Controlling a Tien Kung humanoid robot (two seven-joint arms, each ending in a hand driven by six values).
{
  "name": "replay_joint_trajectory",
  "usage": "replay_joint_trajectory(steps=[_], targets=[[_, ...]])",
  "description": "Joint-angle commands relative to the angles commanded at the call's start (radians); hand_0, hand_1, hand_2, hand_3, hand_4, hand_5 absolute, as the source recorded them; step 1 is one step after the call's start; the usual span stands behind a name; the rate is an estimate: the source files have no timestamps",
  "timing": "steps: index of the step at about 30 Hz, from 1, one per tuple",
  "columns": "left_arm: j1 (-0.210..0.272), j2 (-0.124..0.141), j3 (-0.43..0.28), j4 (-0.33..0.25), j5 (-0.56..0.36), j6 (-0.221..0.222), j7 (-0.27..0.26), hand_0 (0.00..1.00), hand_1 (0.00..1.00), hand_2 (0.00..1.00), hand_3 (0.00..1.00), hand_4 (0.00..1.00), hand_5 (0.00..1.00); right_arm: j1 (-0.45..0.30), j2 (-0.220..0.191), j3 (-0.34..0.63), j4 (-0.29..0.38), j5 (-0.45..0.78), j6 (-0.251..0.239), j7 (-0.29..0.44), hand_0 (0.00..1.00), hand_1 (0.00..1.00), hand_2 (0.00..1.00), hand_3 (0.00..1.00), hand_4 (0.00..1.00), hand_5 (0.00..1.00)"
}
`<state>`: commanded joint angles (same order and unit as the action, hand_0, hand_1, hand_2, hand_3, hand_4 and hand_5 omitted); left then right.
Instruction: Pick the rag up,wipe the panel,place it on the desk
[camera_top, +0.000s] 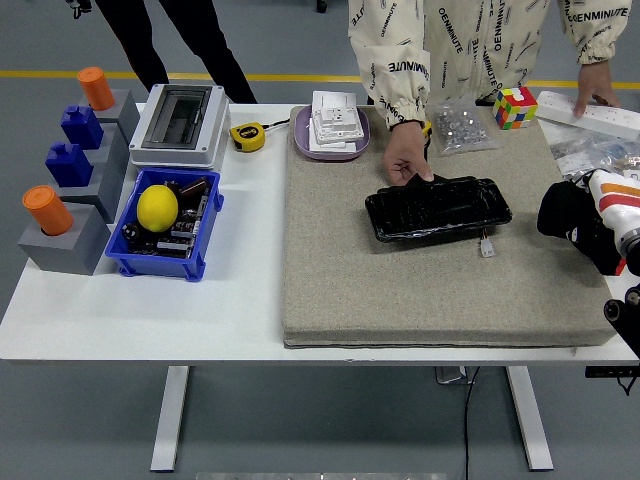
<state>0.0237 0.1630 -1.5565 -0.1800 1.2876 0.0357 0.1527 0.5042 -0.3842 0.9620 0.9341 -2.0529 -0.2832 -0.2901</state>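
Observation:
A glossy black panel (438, 208) lies on the grey felt mat (400, 290), with a small white connector (487, 246) hanging at its near right corner. A person's hand (408, 158) rests on the panel's far left edge. My right hand (572, 222) is a dark shape over the mat's right edge, a short way right of the panel and apart from it. A white and orange piece (618, 195) shows just behind it. I cannot make out a rag as a separate thing. The left arm is out of view.
The person's other hand (597, 85) lies on a white power strip (590, 112) at the back right. A Rubik's cube (515, 106), a bag of small parts (458, 126) and a purple tray of switches (332, 125) line the mat's far edge. Left stand a blue bin (165, 225) and grey blocks (70, 235).

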Motion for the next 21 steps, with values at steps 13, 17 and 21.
replay_joint_trajectory(steps=[13, 17, 21], targets=[[-0.006, -0.002, -0.001, 0.0, -0.002, 0.0, -0.001, 0.639, 0.689, 0.724, 0.565, 0.593, 0.464, 0.005, 0.01, -0.01, -0.007, 0.101, -0.053, -0.064, 0.238, 0.358, 0.434, 0.41, 0.993, 0.056], [-0.005, -0.002, -0.005, 0.0, 0.001, 0.0, 0.0, 0.639, 0.689, 0.723, 0.565, 0.594, 0.464, 0.011, 0.01, -0.022, -0.007, 0.126, -0.056, -0.078, 0.241, 0.358, 0.433, 0.409, 0.988, 0.049], [-0.006, -0.001, -0.007, 0.0, 0.002, 0.001, 0.0, 0.638, 0.689, 0.723, 0.566, 0.594, 0.463, 0.016, 0.009, -0.034, -0.004, 0.139, -0.048, -0.078, 0.241, 0.357, 0.434, 0.41, 0.986, 0.046]])
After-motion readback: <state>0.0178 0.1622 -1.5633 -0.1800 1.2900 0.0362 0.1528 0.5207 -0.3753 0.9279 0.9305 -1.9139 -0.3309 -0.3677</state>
